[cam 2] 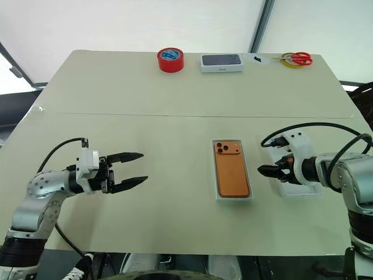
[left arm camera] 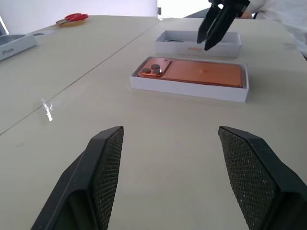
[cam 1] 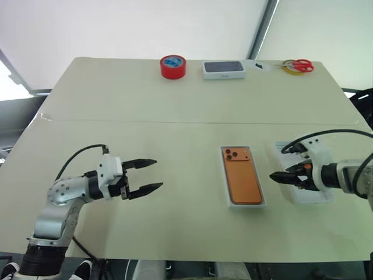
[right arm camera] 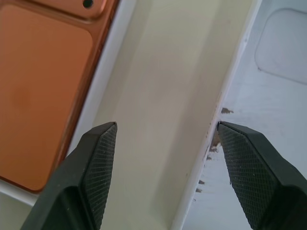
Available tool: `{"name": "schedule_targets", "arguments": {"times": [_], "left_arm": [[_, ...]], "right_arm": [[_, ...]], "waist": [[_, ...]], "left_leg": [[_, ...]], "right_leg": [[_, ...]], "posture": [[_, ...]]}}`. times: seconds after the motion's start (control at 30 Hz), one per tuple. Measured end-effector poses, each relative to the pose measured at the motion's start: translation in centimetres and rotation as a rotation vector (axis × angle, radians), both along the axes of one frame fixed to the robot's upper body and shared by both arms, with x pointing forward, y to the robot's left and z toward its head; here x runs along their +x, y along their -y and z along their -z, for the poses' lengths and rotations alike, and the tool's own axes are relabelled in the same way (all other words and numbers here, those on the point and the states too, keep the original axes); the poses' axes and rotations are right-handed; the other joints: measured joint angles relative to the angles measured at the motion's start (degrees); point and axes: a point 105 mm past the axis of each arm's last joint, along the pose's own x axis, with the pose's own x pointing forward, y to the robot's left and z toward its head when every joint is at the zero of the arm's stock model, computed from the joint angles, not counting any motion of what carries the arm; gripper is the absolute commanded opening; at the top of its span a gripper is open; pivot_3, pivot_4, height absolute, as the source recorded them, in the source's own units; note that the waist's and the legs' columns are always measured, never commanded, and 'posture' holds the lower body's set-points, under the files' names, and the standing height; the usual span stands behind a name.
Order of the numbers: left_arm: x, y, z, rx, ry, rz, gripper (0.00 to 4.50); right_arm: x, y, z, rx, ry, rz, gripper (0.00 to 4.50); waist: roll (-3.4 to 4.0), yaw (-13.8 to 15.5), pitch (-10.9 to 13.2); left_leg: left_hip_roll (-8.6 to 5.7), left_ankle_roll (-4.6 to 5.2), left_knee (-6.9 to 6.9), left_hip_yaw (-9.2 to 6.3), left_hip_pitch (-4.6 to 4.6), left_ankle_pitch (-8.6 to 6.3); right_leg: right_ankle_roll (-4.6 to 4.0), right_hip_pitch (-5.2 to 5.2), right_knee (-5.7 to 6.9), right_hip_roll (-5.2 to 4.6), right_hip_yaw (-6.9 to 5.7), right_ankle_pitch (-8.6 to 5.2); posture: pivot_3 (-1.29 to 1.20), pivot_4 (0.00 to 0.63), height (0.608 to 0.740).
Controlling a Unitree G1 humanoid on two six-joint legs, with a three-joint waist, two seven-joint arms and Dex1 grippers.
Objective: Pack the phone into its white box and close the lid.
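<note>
Phone (cam 1: 243, 179), orange and flat, lies back-up inside the white box (cam 1: 227, 181), its three-lens camera block at the far corner, a little right of the middle of the cream table (cam 1: 175, 140).

Going from my left to my right: my left gripper (cam 1: 152, 174) hovers over bare tabletop on the left side, well apart from the phone, pointing toward it. Its two black fingers (left arm camera: 103, 167) stand wide apart with nothing between them.

Next comes the white box with the phone seated in it, uncovered.

Just beside the box on its right lies the lid (cam 1: 317, 200), pale inside facing up. A narrow strip of table separates the two.

My right gripper (cam 1: 274, 177) hangs over that strip, pointing down and toward the box. Its fingers (right arm camera: 96, 158) are spread, one above the box's near edge and one above the lid's rim, gripping nothing.

Along the far edge of the table, from left to right, sit a red tape roll (cam 1: 173, 66), a closed white box with a dark top (cam 1: 224, 69), and red-handled scissors (cam 1: 298, 65).
</note>
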Motion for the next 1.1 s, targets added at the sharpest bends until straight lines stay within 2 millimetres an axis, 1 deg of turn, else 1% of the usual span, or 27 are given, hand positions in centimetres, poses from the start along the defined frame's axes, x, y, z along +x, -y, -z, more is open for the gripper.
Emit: {"name": "schedule_targets", "arguments": {"times": [0.07,0.17,0.3,0.37,0.43,0.5,0.57,0.63,0.77,0.9,1.03,1.07,1.1], "left_arm": [[-0.2,0.2,-0.2,-0.001,0.011,0.002,3.31],[-0.6,0.3,0.0,-0.004,0.004,-0.010,3.31],[-0.5,0.3,0.1,-0.008,-0.004,-0.025,3.31],[-0.5,0.5,0.0,-0.012,-0.004,-0.026,3.31],[-0.5,0.8,0.2,-0.019,-0.008,-0.023,3.36],[-0.6,1.1,0.2,-0.026,-0.008,-0.019,3.36],[-0.5,1.1,0.1,-0.028,-0.005,-0.026,3.36],[-0.4,1.1,0.0,-0.029,-0.002,-0.033,3.36],[-0.3,1.1,-0.1,-0.031,0.003,-0.038,3.36],[-0.2,1.1,-0.1,-0.033,0.006,-0.046,3.36],[0.0,1.2,-0.4,-0.038,0.015,-0.049,3.36],[0.1,1.2,-0.5,-0.039,0.018,-0.050,3.36],[0.3,1.3,-0.7,-0.043,0.025,-0.050,3.36]], "right_arm": [[0.0,0.1,0.3,-0.025,-0.009,0.009,3.47],[0.1,0.4,0.5,-0.042,-0.022,0.019,3.47],[0.7,0.3,-0.1,-0.057,0.001,0.017,3.47],[0.8,0.3,0.0,-0.061,-0.005,0.021,3.47],[0.7,0.1,0.6,-0.052,-0.019,0.019,2.95],[0.3,0.1,1.4,-0.059,-0.046,0.020,2.23],[0.2,0.2,1.7,-0.087,-0.044,0.024,1.10],[0.3,0.6,1.8,-0.112,-0.032,0.041,0.08],[0.7,0.6,1.9,-0.119,-0.014,0.061,0.03],[1.4,0.3,2.0,-0.089,-0.002,0.106,0.03],[3.6,-0.8,1.4,0.045,0.057,0.175,0.03],[4.2,-1.3,0.8,0.085,0.083,0.184,0.03],[5.1,-2.1,-0.4,0.137,0.133,0.176,0.03]], "waist": [[0.04,-0.07,-0.02],[0.08,-0.10,-0.02],[0.10,-0.06,-0.04],[0.10,0.09,-0.04],[0.10,0.08,-0.04],[0.10,0.07,-0.04],[0.10,0.02,-0.05],[0.09,0.00,-0.06],[-0.05,-0.05,-0.15],[-0.24,-0.42,-0.27],[-0.12,-0.37,-0.20],[-0.05,-0.32,-0.18],[0.06,-0.29,-0.12]], "left_leg": [[0.00,0.00,0.00,0.01,0.00,0.00],[0.00,0.01,-0.02,0.03,0.00,0.00],[0.00,0.02,-0.01,0.02,0.00,0.00],[0.00,0.03,-0.01,0.03,0.00,-0.01],[0.00,0.04,-0.01,0.03,0.00,-0.01],[0.00,0.04,-0.01,0.04,-0.01,-0.01],[0.00,0.04,-0.01,0.04,-0.01,-0.01],[0.01,0.05,-0.01,0.03,0.00,-0.01],[0.01,0.04,0.00,0.03,0.02,-0.01],[0.03,0.05,0.00,0.03,0.06,-0.02],[0.03,0.03,-0.01,0.07,0.04,-0.01],[0.03,-0.01,-0.03,0.08,0.02,0.01],[0.03,-0.17,-0.03,0.10,-0.08,0.11]], "right_leg": [[0.00,-0.03,0.01,0.00,0.01,0.00],[0.00,-0.04,0.02,0.00,0.01,0.00],[0.00,-0.04,0.03,0.01,0.00,0.00],[0.00,-0.03,0.02,0.01,0.00,0.00],[0.00,-0.03,0.02,0.01,0.01,0.00],[0.01,-0.03,0.02,0.01,0.01,0.00],[0.01,-0.03,0.03,0.02,0.00,0.00],[0.01,-0.02,0.03,0.03,0.00,0.00],[0.01,0.01,0.03,0.04,0.00,0.00],[0.01,0.04,0.03,0.05,0.01,0.00],[0.01,-0.03,0.06,0.06,0.03,0.00],[0.01,-0.07,0.07,0.06,0.03,0.00],[0.01,-0.20,0.09,0.07,0.04,0.01]], "posture": [[0.00,0.150,0.730],[0.00,0.150,0.730],[0.00,0.150,0.730],[0.00,0.150,0.730],[0.00,0.150,0.730],[0.00,0.150,0.730],[0.00,0.150,0.730],[0.00,0.150,0.730],[0.00,0.150,0.730],[0.00,0.150,0.730],[0.00,0.150,0.730],[0.00,0.150,0.730],[0.00,0.150,0.730]]}}
